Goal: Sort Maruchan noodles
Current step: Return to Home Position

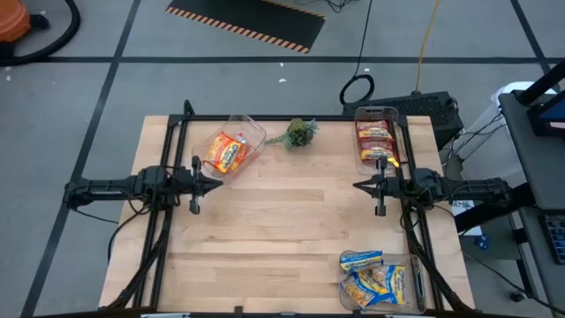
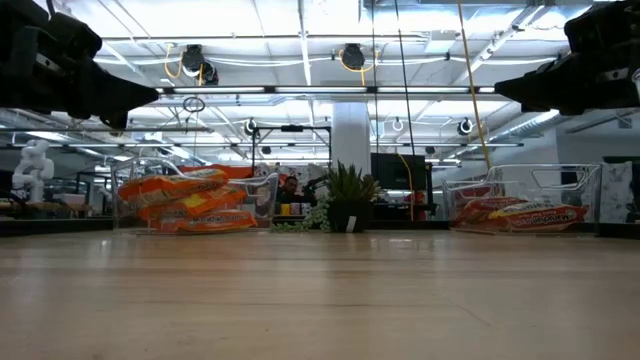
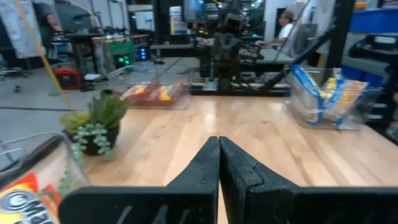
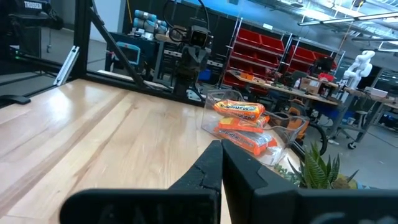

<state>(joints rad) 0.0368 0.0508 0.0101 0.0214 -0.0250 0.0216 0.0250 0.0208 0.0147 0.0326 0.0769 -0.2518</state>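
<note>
Orange noodle packets [image 1: 227, 151] lie in a clear bin [image 1: 252, 135] at the far left; they also show in the right wrist view [image 4: 239, 123]. Red-brown packets [image 1: 374, 137] fill a clear bin [image 1: 377, 112] at the far right. Yellow-and-blue packets [image 1: 374, 281] lie in a clear bin [image 1: 415, 287] at the near right, one blue-white packet [image 1: 360, 260] at its far side. My left gripper [image 1: 219, 184] is shut and empty above the table's left side. My right gripper [image 1: 357, 185] is shut and empty above the right side. Both hang clear of the table.
A small green plant sprig [image 1: 300, 132] stands at the far middle between the two far bins. The bare wooden table [image 1: 282, 221] lies open between the grippers and toward the near edge. People and shelving show in the room beyond the table.
</note>
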